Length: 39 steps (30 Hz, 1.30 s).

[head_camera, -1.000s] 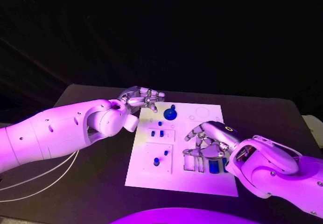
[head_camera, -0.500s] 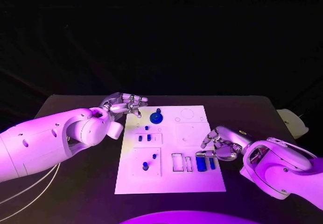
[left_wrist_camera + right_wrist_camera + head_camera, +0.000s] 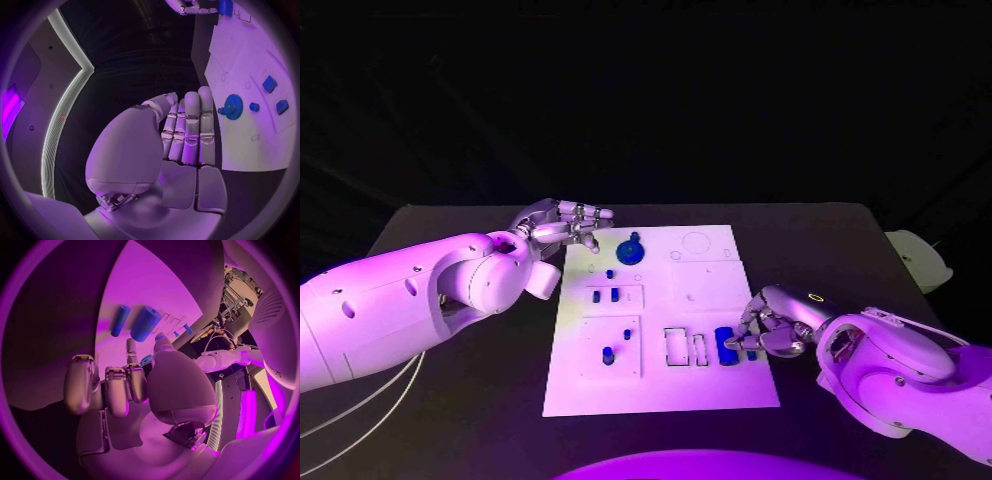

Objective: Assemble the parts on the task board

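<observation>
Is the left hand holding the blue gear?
No: in the left wrist view the left hand is empty, fingers straight, and the blue gear lies on the task board.

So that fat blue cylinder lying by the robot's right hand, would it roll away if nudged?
Probably. The fat blue cylinder lies on its side on the flat task board, so a sideways nudge from the right hand could roll it. It looks solid and stiff, unlikely to bend. Its smooth surface may be slippery.
</observation>
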Available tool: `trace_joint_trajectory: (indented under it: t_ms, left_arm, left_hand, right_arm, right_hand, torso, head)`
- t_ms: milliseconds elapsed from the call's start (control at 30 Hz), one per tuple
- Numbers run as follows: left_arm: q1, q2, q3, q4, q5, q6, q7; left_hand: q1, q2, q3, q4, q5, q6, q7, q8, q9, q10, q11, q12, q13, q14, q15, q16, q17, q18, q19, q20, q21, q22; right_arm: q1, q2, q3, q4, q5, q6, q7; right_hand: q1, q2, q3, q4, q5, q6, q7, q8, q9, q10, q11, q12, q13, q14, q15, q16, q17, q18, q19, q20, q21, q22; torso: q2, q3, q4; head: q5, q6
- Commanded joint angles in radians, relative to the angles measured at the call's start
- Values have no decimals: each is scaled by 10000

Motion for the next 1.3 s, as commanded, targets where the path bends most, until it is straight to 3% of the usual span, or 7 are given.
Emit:
trace_joint_trajectory:
  t_ms: [33,333,500,767,1100,1300]
  left_arm:
    - [2,3,6,35,5,183,88]
    - [2,7,5,39,6,190,83]
    - [2,-1,5,40,7,171,87]
    - [2,0,5,67,51,134,107]
    - [4,-50,6,95,63,149,86]
    - [4,-82,6,128,64,156,79]
  left_hand:
    - [-60,32,-45,2,-55,-55,17,46,2,-71,-7,38,-13,-43,18,38,-11,137,-71,0,-34,-12]
    - [-79,37,-54,14,-55,-60,17,49,2,-79,-5,43,-14,-46,21,44,-13,137,-73,5,-40,-15]
    - [-92,37,-61,21,-55,-69,20,47,0,-86,-4,47,-14,-49,23,47,-15,137,-74,8,-44,-17]
    - [-160,57,-85,72,-52,-135,41,29,-10,-111,8,73,-14,-57,35,69,-25,138,-76,24,-70,-34]
    - [-209,71,-100,112,-50,-172,53,21,-15,-133,17,90,-14,-62,46,85,-32,138,-76,36,-91,-47]
    - [-209,71,-100,112,-50,-172,53,21,-15,-133,17,90,-14,-62,46,85,-32,138,-76,36,-91,-47]
  right_arm:
    - [-49,55,-5,-35,-576,375,-437]
    - [-178,344,-13,-143,-655,382,-514]
    - [-236,452,-14,-232,-681,438,-558]
    - [-431,805,-15,-497,-715,534,-618]
    - [-666,1087,-15,-684,-673,214,-734]
    - [-695,1065,-12,-603,-554,-412,-700]
  right_hand:
    - [-67,90,-84,6,203,80,3,50,58,238,-53,51,1161,924,-75,52,2030,-60,243,-20,44,1591]
    - [-99,125,-117,3,386,78,-4,65,119,227,-59,32,1158,921,-80,49,2022,-62,245,-24,47,1602]
    - [-97,134,-119,1,413,79,-6,68,129,223,-60,24,1153,921,-81,48,2019,-61,243,-25,40,1601]
    - [-94,180,-118,1,469,73,-6,72,155,192,-61,-29,1109,914,-81,36,1992,-46,219,-26,-40,1577]
    - [84,535,-67,-45,636,140,-54,175,322,188,-97,-46,1132,914,-106,40,2001,-44,216,-40,-58,1592]
    - [543,775,18,-134,1169,245,-140,332,512,290,-173,99,1297,933,-168,80,2091,-70,268,-87,83,1660]
  torso:
    - [5,-6,-1]
    - [7,3,10]
    - [-2,-13,-11]
    - [1,-10,11]
    - [28,-23,35]
    - [25,-13,29]
  head:
    - [-11,6]
    - [38,-39]
    - [51,-55]
    - [83,-9]
    - [110,13]
    - [120,9]
